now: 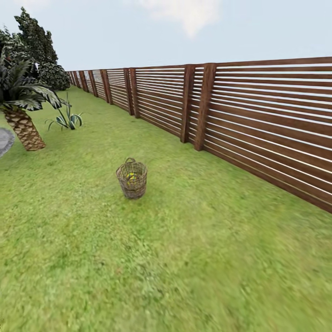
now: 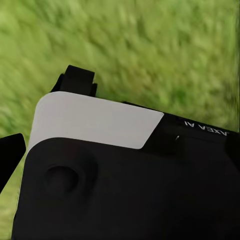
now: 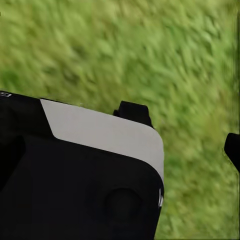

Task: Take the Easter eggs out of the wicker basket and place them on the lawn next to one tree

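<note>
Left pincer [image 2: 44, 112]: two dark fingertips are showing past the black-and-white wrist housing, set well apart, so the fingers are standing spread. Nothing is lying between them; only blurred grass is showing beyond.

Right pincer [image 3: 184, 132]: its two dark fingertips are likewise standing well apart, spread and holding nothing, with grass beyond them.

In the head view, the wicker basket [image 1: 132, 179] is standing upright on the lawn [image 1: 184, 258], roughly mid-picture. Something yellow [image 1: 132, 175] is showing inside it, too small to count as separate eggs. Open grass is surrounding the basket on every side, with a broad free stretch lying between it and the viewer.

A brown slatted fence [image 1: 240, 115] is running along the right side of the lawn and receding toward the far left; the basket is standing apart from it. A scaly-trunked palm [image 1: 23, 120] is leaning at the left edge, with a small spiky plant [image 1: 67, 119] just beside it. A grey paved patch [image 1: 4, 140] is touching the left border. Dark trees [image 1: 34, 46] are standing at the far end of the fence.
</note>
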{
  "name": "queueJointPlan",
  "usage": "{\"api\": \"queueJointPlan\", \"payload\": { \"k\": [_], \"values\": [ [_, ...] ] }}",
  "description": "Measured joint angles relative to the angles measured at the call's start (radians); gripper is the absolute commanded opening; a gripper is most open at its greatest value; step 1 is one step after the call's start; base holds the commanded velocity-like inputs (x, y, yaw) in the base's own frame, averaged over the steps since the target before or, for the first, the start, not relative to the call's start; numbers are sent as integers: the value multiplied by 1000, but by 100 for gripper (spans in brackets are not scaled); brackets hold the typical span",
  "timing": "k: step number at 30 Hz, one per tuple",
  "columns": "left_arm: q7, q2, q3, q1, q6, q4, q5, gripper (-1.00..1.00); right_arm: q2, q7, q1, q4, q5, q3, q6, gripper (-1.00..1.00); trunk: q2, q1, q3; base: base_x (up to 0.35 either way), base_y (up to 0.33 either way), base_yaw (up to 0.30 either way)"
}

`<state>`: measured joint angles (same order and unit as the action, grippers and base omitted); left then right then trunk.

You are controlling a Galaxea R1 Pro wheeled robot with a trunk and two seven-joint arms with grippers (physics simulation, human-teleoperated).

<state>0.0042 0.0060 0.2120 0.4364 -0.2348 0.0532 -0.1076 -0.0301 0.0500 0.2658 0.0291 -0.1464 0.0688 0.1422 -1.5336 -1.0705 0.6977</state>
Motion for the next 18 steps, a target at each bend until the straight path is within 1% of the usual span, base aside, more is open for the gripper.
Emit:
{"api": "queueJointPlan", "payload": {
  "k": [6, 18],
  "values": [
    [0, 0, 0, 0, 0, 0, 0, 100, 0, 0, 0, 0, 0, 0, 0, 100, 0, 0, 0, 329, -155, 288],
    [0, 0, 0, 0, 6, 0, 1, 100, 0, 0, 0, 0, 0, 0, 0, 100, 0, 0, 0, 320, -189, 292]
  ]
}}
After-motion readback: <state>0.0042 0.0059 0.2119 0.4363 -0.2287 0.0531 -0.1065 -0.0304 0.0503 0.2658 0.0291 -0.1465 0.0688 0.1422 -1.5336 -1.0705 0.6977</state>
